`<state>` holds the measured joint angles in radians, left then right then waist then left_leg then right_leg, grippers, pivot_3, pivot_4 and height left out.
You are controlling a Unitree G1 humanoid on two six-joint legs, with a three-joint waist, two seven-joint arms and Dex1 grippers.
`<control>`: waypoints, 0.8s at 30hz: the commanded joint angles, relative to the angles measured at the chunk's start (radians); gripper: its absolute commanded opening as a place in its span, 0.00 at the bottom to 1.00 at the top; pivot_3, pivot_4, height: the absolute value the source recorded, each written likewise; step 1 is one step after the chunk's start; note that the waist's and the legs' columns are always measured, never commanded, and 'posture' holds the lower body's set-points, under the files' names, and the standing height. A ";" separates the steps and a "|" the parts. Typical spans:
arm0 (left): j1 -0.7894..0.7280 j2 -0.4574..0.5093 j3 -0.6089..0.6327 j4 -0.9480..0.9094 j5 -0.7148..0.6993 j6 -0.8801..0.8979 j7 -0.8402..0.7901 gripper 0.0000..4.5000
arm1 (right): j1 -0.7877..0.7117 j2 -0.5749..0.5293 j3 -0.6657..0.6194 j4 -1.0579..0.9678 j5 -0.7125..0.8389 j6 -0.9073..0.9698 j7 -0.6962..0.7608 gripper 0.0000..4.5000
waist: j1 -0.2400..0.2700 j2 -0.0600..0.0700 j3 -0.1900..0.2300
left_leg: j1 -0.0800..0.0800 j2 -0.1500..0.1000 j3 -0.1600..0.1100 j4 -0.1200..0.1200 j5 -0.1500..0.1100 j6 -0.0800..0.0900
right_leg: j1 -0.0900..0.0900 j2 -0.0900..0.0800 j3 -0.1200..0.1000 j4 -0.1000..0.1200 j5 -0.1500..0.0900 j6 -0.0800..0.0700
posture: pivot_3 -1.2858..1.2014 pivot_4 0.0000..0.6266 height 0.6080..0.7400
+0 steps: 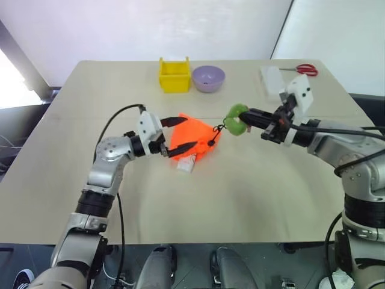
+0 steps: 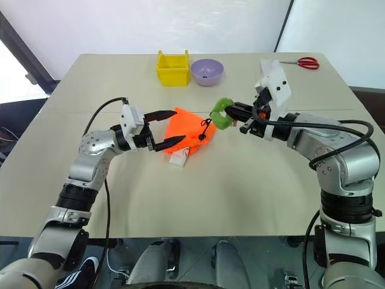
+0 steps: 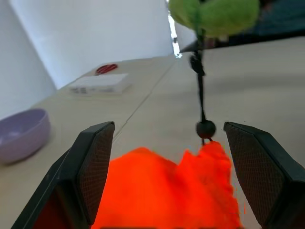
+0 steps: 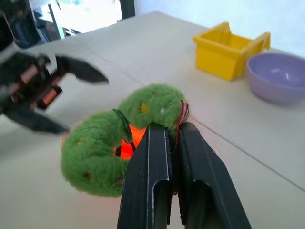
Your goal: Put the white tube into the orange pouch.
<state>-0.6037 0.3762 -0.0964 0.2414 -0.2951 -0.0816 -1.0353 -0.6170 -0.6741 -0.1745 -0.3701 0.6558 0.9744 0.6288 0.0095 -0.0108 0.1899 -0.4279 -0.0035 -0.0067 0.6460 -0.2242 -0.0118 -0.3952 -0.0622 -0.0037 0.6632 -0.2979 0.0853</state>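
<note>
Both tools flank orange pouch (image 1: 191, 139).

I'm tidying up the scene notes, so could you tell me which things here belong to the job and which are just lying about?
Job: orange pouch, its green ball, white tube.
Lying about: yellow bin, purple bowl, white box, red scissors.

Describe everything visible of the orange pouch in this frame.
The orange pouch is a bright orange fabric bag, crumpled and peaked, its top lifted off the table. A dark cord with a bead runs from its top to a fuzzy green ball, which the right gripper pinches shut. The left gripper stands open with a finger on either side of the pouch. The white tube pokes out beneath its lower edge.
</note>
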 commanded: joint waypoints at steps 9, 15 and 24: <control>0.084 0.094 0.056 -0.032 0.012 -0.086 -0.026 0.87 | 0.188 -0.058 0.092 -0.050 -0.109 -0.087 -0.008 0.00 | -0.004 0.000 0.000 | 0.000 0.000 0.000 0.000 0.000 0.000 | 0.000 0.000 0.000 0.000 0.000 0.000 | 0.52 0.24 1.00; 0.147 0.204 0.027 0.010 0.127 -0.331 -0.065 0.87 | 0.172 -0.041 0.088 -0.042 -0.113 -0.115 -0.003 0.00 | -0.010 0.001 0.000 | 0.000 0.001 0.000 0.000 0.000 0.000 | -0.001 0.000 0.000 0.000 -0.001 -0.002 | 0.52 0.24 1.00; 0.136 0.088 -0.031 0.079 0.175 -0.383 0.017 0.87 | 0.158 -0.048 0.089 -0.045 -0.110 -0.104 0.005 0.00 | 0.002 0.001 0.000 | -0.002 0.001 0.001 0.000 -0.001 0.001 | -0.001 -0.002 0.001 -0.004 0.000 -0.002 | 0.52 0.24 1.00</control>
<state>-0.4583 0.4706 -0.1177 0.3484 -0.1004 -0.4663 -1.0178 -0.4436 -0.7190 -0.0597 -0.3901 0.5360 0.8754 0.6340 0.0110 -0.0102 0.1899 -0.4304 -0.0028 -0.0059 0.6455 -0.2254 -0.0102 -0.3967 -0.0644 -0.0030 0.6594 -0.2974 0.0836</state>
